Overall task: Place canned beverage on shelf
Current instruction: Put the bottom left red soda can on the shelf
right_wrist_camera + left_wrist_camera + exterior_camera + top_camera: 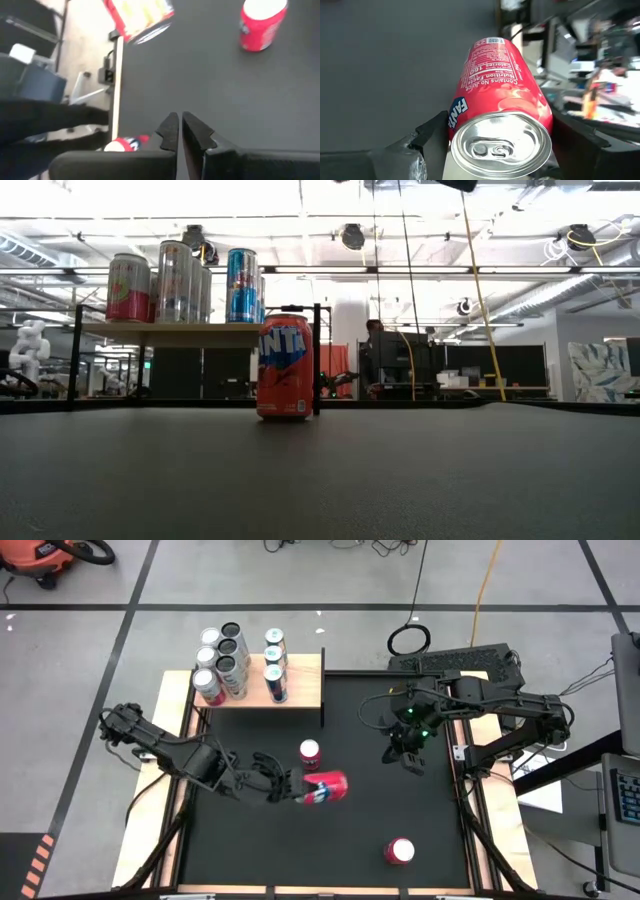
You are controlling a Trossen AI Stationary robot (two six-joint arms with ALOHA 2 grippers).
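We are holding a red Fanta can (325,788) on its side in our left gripper (296,787), fingers clamped around its body, near the middle of the desk (440,830) and well apart from the shelf (300,690). Our right gripper (410,758) is hanging above the desk's right half with its fingers pressed together, holding nothing.

We are judging the main risk to be the can's posture: it is lying sideways in the grip, so unless we are turning it upright before release, it could roll off the shelf. The shelf's left part is also crowded, so coming in there could be knocking the standing cans (228,662) over; the bare wood at its right end is looking safer. A round, smooth can may also be slipping in the grip.

Counting: we are seeing about eight cans standing on the shelf, though the cluster is tight. One can is in our grip, and two more red cans are standing on the desk, one (310,752) just beside the held can and one (400,851) near the front right.
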